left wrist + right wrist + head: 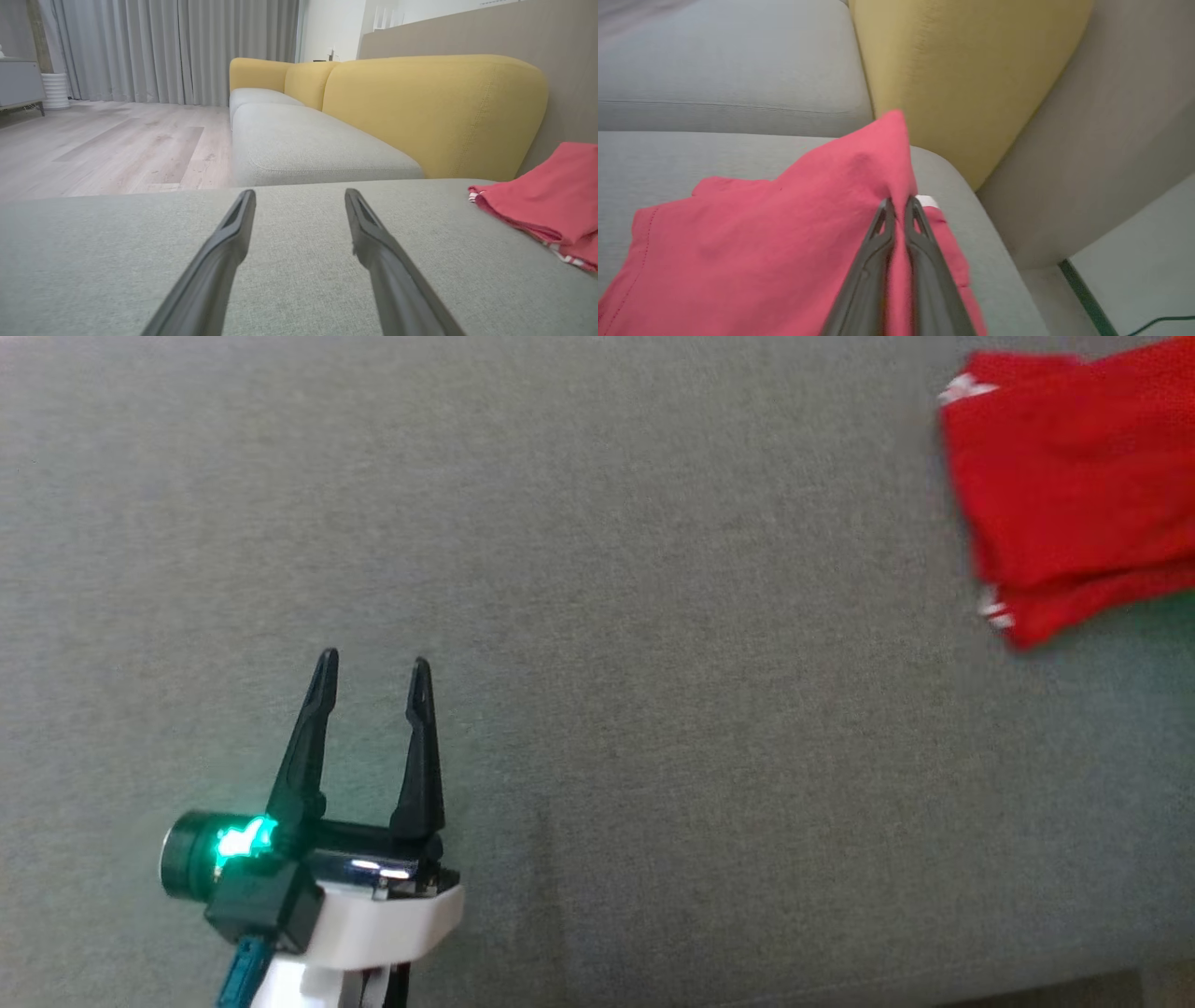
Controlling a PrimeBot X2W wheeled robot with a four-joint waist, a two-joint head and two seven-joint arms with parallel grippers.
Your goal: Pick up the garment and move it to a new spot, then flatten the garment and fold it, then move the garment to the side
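Observation:
The garment [1074, 485] is red cloth with white trim, folded and lying at the far right of the grey sofa seat [653, 663]. In the left wrist view the garment [551, 200] rests at the right. My right gripper [900, 205] is shut on a raised fold of the garment [761, 233], with cloth pinched between its fingers and lifted to a peak. My left gripper [373, 672] stands open over bare seat at the lower left, well apart from the garment. Its two fingers [224, 238] hold nothing.
Yellow back cushions [434, 112] run along the rear of the sofa, one cushion [962, 70] just behind the garment. The seat's right edge [999, 242] drops off beside the cloth. Wooden floor [107, 144] and grey curtains [177, 46] lie beyond.

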